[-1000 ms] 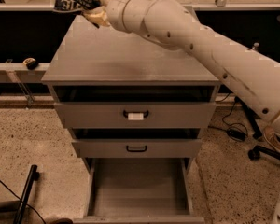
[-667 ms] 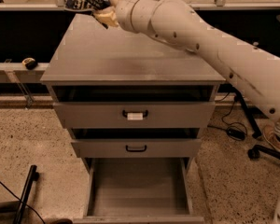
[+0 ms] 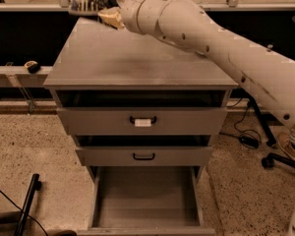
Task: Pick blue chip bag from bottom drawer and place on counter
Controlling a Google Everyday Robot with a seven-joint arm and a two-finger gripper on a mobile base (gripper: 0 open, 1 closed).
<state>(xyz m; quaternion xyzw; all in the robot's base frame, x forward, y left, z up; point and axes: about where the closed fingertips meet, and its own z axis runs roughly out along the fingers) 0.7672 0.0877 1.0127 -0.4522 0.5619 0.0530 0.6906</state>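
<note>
My gripper (image 3: 107,5) reaches over the far left corner of the counter (image 3: 137,58), opening and letting go of the blue chip bag (image 3: 88,0), a crinkled dark blue bag with white lettering. The bag is at the back left edge of the counter, close above it; whether it touches the surface I cannot tell. The bottom drawer (image 3: 146,200) is pulled out fully and shows a bare grey box inside.
Two shallower drawers with black handles (image 3: 142,121) sit slightly open above the bottom drawer. My arm (image 3: 226,48) crosses from the right over the counter. A rail and glass stand behind the cabinet. Cables and a wheeled base lie on the floor at the right.
My gripper has carried the chip bag a little to the right.
</note>
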